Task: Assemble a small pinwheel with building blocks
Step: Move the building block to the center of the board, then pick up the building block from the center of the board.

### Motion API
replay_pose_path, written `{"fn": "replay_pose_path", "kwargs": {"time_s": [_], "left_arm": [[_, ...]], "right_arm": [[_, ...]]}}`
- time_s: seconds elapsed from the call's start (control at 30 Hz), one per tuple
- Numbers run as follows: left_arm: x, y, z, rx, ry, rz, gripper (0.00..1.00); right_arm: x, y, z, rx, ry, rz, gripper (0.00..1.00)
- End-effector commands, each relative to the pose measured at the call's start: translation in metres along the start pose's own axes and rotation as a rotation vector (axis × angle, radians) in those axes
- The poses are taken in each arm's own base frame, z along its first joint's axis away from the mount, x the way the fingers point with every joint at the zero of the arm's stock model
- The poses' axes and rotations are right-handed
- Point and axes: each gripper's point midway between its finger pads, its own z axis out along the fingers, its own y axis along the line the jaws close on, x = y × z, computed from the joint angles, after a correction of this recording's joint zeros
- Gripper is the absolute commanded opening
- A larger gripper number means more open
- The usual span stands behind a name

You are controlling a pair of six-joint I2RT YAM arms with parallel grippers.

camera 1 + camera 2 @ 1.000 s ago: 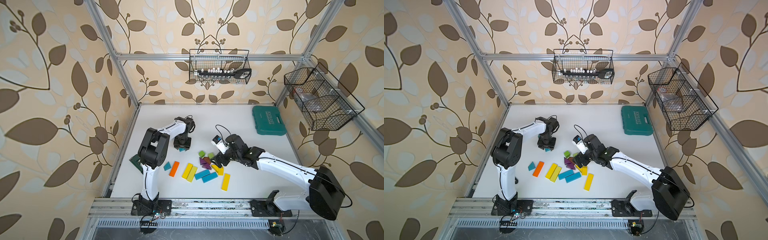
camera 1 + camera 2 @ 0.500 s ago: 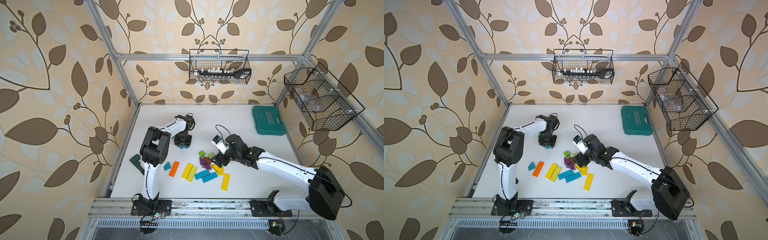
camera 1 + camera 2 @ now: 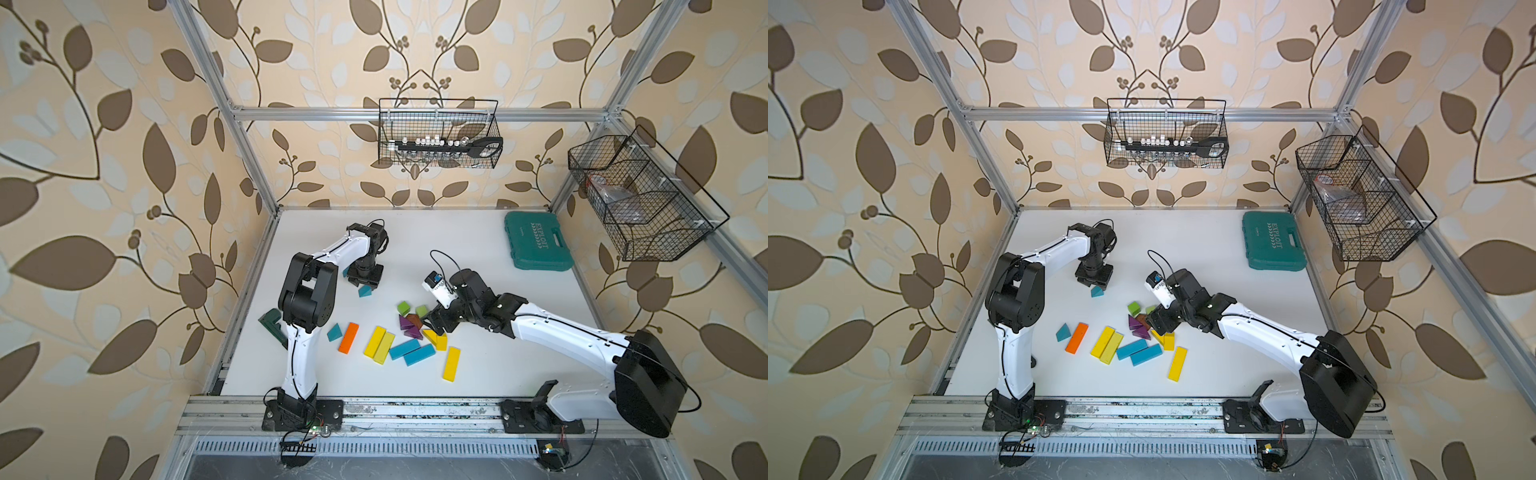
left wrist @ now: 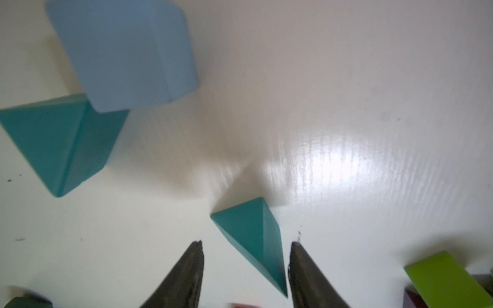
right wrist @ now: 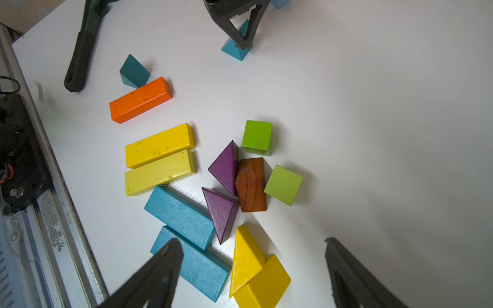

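My left gripper (image 3: 365, 279) points down a little left of the table's centre, open. Its fingers (image 4: 186, 274) straddle a teal wedge (image 4: 253, 240) that lies on the table (image 4: 346, 106), with a gap on one side. A light-blue cube (image 4: 125, 53) and another teal wedge (image 4: 58, 144) lie just beyond. My right gripper (image 5: 250, 241) is open wide and empty, hovering over two yellow wedges (image 5: 248, 258) beside two blue bars (image 5: 181, 213). Purple wedges (image 3: 406, 323), a brown wedge (image 5: 250, 184), green cubes (image 3: 403, 308), yellow bars (image 3: 379, 341) and an orange bar (image 3: 348, 338) lie in the middle.
A teal tool case (image 3: 538, 241) lies at the back right. A dark green tool (image 3: 272, 324) rests at the table's left edge, near a lone teal wedge (image 3: 333, 332). Wire baskets (image 3: 438, 139) hang on the back and right walls. A metal rail (image 3: 395, 409) runs along the front.
The left gripper has shifted slightly away from the front, so more of the teal wedge shows on its near side. The right arm has hardly moved.
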Motion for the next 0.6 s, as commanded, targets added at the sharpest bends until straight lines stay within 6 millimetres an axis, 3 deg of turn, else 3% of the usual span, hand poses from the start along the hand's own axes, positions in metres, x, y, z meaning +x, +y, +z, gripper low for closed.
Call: {"fn": "replay_pose_path", "kwargs": {"time_s": [0.0, 0.37, 0.5, 0.57], "left_arm": [[0.002, -0.007, 0.004, 0.045, 0.022, 0.079, 0.52], [0.002, -0.019, 0.019, 0.121, 0.01, 0.226, 0.41], [0.004, -0.018, 0.023, 0.117, 0.012, 0.233, 0.4], [0.004, -0.019, 0.022, 0.119, 0.008, 0.237, 0.45]], "right_arm": [[0.008, 0.002, 0.005, -0.013, 0.022, 0.012, 0.86], [0.015, 0.001, 0.005, -0.004, 0.031, 0.025, 0.89], [0.015, 0.0, 0.005, -0.002, 0.031, 0.03, 0.92], [0.016, 0.0, 0.005, -0.001, 0.035, 0.03, 0.92]]}}
